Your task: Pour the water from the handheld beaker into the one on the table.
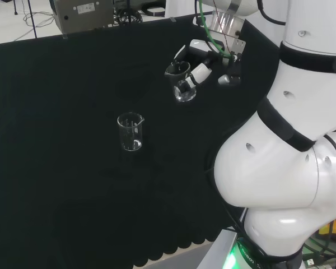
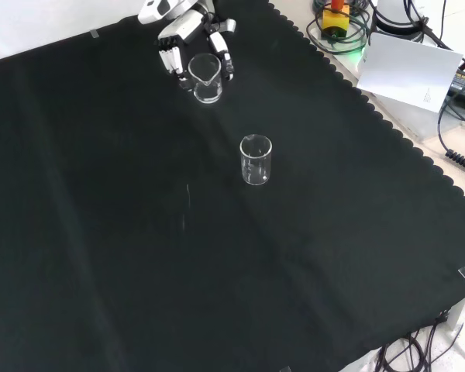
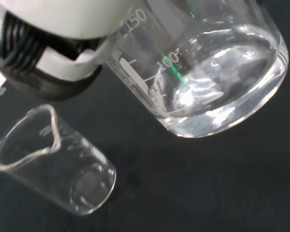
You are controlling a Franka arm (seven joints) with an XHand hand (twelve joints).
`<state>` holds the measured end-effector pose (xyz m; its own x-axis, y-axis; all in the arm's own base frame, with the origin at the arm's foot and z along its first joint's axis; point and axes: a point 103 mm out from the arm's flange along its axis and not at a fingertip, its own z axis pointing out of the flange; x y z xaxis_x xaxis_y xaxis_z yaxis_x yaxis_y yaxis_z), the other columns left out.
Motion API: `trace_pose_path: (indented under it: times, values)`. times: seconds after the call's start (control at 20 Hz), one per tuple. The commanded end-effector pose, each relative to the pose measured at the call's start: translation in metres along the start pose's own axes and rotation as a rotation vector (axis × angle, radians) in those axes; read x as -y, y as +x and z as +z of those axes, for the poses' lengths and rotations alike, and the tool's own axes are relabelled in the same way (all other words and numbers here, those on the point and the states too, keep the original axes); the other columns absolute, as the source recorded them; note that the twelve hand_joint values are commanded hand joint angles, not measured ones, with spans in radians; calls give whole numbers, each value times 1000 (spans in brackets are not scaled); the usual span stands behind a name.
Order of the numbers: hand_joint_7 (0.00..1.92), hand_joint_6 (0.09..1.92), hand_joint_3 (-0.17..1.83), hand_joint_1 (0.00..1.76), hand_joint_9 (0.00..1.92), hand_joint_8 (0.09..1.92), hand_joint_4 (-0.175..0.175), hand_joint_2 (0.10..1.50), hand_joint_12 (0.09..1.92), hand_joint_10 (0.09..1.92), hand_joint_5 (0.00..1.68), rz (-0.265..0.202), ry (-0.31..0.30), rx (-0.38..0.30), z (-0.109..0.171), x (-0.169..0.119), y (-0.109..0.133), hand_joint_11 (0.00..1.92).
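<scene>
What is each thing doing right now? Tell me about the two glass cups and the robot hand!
Handheld beaker: held above the cloth, roughly upright, a little water at its bottom, nothing pouring.
Beaker on the table: standing upright on the cloth, apart from the other, looks empty.
Robot hand: fingers curled round the handheld beaker.

A clear glass beaker with white graduation marks [image 3: 203, 72] is close to the camera, a shallow layer of water pooled at its base. The black and white hand [image 3: 53, 43] presses against its wall. Beyond it, a smaller empty clear glass beaker with a pouring spout [image 3: 53, 159] rests on the black cloth [image 3: 208, 193].
</scene>
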<state>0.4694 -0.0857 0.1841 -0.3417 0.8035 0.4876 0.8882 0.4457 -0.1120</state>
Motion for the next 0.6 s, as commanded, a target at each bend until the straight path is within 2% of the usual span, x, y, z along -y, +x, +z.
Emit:
trace_pose_path:
  times: [0.05,0.45,0.55,0.6]
  values:
    - [1636,406,738,1313,1637,87,7,552,764,98,1396,6,72,67,5,9,25,1346]
    - [1636,405,738,1313,1638,87,7,552,761,97,1396,31,175,140,23,2,50,1348]
    - [1593,452,765,1314,1653,189,-8,542,715,87,1376,42,200,152,26,-1,54,1390]
    - [1519,486,726,1315,1663,301,-70,573,693,87,1359,46,211,159,27,-2,56,1411]
